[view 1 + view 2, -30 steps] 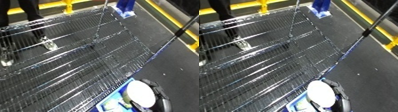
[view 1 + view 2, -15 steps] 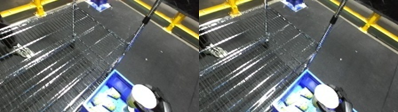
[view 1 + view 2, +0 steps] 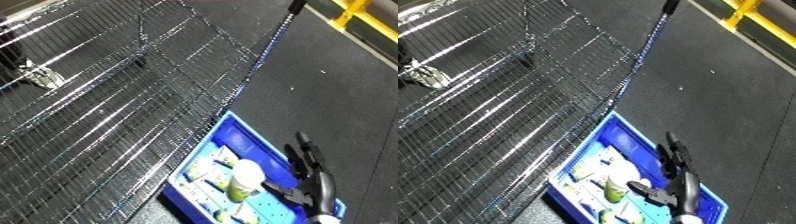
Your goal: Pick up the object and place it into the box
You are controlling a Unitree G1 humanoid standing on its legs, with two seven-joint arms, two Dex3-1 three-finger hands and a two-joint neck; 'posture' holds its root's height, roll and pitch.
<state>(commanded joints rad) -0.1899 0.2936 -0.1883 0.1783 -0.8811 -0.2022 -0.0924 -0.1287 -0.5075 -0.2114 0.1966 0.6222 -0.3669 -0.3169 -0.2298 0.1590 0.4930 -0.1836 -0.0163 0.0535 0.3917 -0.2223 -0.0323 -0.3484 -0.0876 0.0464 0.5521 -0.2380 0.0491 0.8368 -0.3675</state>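
**Inspector:** What has changed in the last second?

**Assessor:** The head camera has swung down and right. The blue bin (image 3: 233, 129) on the dark floor (image 3: 346, 100) was barely in view before and now shows almost whole. The right hand (image 3: 676, 176) was holding a white cup (image 3: 245, 176) above it. Now its fingers (image 3: 673, 150) are straight and spread, holding nothing.

**Inspector:** And the object?

**Assessor:** The cup lies inside the bin among other packages. I judge placement done. The wire-mesh bench (image 3: 107, 110) remains alongside; the left hand is out of view.
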